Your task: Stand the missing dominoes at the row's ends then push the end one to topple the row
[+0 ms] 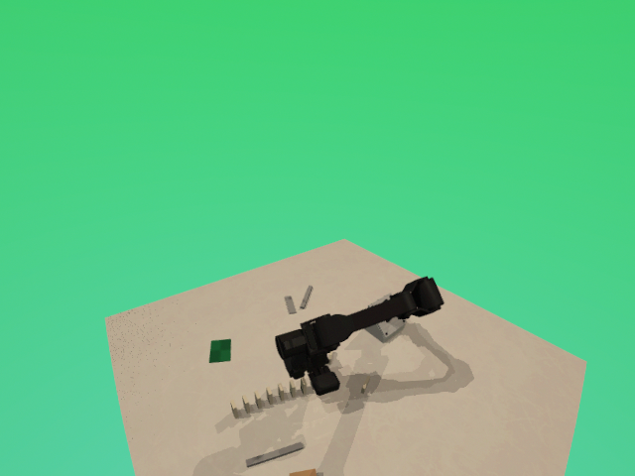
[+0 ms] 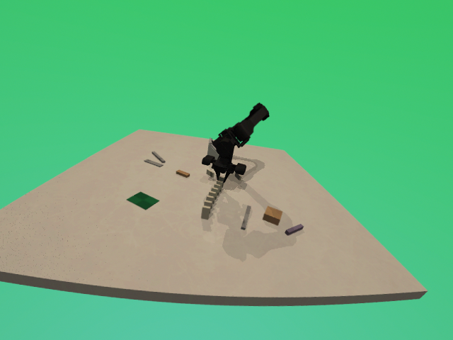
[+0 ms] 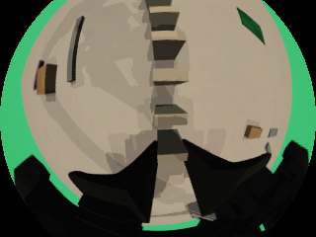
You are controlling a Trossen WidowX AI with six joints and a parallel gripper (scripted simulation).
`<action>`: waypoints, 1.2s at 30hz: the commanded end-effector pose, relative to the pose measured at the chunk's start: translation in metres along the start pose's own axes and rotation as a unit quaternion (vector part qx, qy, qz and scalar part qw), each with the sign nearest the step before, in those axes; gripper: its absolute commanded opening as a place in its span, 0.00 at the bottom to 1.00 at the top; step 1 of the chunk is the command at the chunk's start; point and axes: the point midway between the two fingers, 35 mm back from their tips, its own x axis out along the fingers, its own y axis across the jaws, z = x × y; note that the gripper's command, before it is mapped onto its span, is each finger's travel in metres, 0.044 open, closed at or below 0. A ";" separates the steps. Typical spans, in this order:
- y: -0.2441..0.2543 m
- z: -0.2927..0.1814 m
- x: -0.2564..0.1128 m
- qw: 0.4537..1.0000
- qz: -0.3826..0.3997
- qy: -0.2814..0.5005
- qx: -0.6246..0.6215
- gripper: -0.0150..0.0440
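A row of several pale dominoes [image 1: 258, 400] [image 2: 206, 212] [image 3: 170, 75] stands upright and evenly spaced. My gripper [image 2: 221, 180] [image 3: 169, 143] is shut on a domino [image 3: 172, 143], just beyond the row's end nearest the arm base and in line with it. The held domino looks upright, with a gap to the nearest standing one. Whether it touches the table cannot be told. In the top view the arm hides the fingertips. Two loose dominoes are near the arm base: one [image 1: 365, 385] [image 2: 238, 176] and another [image 2: 209, 173], on opposite sides of the gripper.
A dark green square [image 1: 220, 350] [image 2: 143, 200] [image 3: 251, 26] lies to one side. On the other side are a long grey bar [image 1: 275, 454] [image 2: 245, 217] [image 3: 75, 49], an orange block [image 2: 272, 214] and a purple bar [image 2: 294, 229]. A small orange bar [image 2: 182, 173] and two grey bars [image 2: 153, 163] lie farther back.
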 end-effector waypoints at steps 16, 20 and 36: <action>0.000 -0.001 0.004 1.000 0.003 0.000 0.001 0.75; 0.000 -0.001 0.004 1.000 0.003 0.000 0.001 0.93; -0.002 0.000 -0.128 1.000 -0.002 -0.001 0.001 1.00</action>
